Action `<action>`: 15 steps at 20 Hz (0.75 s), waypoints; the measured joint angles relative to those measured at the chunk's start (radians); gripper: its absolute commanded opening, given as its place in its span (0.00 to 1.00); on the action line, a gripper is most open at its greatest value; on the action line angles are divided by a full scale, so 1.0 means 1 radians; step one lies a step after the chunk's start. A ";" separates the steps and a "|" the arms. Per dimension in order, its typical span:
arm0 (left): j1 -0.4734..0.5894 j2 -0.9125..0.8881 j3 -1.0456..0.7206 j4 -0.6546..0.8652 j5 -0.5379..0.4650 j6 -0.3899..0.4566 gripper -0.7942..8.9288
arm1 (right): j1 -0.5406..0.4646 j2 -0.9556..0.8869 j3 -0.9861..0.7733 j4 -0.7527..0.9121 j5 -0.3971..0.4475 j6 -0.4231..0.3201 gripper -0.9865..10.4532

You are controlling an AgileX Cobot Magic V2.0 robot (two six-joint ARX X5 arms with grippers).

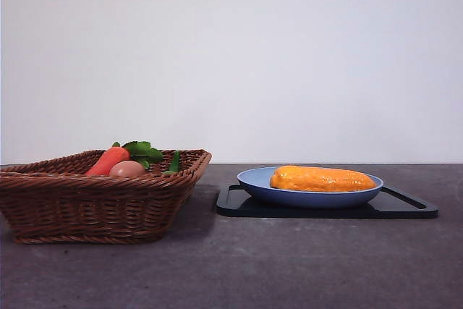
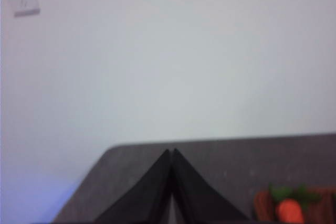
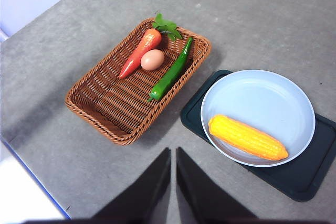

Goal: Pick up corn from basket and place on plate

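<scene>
The elongated yellow-orange bumpy corn cob [image 3: 248, 137] lay on its side inside the round light-blue plastic plate [image 3: 262, 98], toward the plate's 6 o'clock edge in the right wrist view, tapered end toward 4 o'clock. The plate sat on a flat black rectangular tray [image 3: 310, 174] on the grey table [image 3: 79, 166]. At 9 o'clock from the plate in the front view stood the brown woven wicker basket [image 1: 87, 204], just beside the tray. The basket held a smooth red-orange carrot with green leaves [image 3: 139, 53], a pinkish-brown egg-like ball [image 3: 152, 60] touching it, and a long green pepper [image 3: 170, 74]. The right gripper [image 3: 173, 153] hung high above the table, jaws nearly together, holding nothing. The left gripper [image 2: 171, 153] had its jaws closed tip to tip, empty.
</scene>
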 measured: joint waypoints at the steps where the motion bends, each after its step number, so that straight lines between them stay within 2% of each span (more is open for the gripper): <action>1: 0.008 -0.037 -0.058 0.002 -0.001 -0.007 0.09 | 0.000 0.000 0.000 0.000 0.000 0.000 0.09; 6: 0.012 -0.166 -0.261 -0.014 0.000 -0.061 0.09 | 0.000 0.000 0.000 0.000 0.000 0.000 0.09; 12: 0.012 -0.206 -0.315 -0.148 0.000 -0.092 0.09 | 0.000 0.000 0.000 0.000 0.000 0.000 0.09; 15: 0.012 -0.214 -0.364 -0.160 0.000 -0.106 0.09 | 0.000 0.000 0.000 0.000 0.000 0.000 0.09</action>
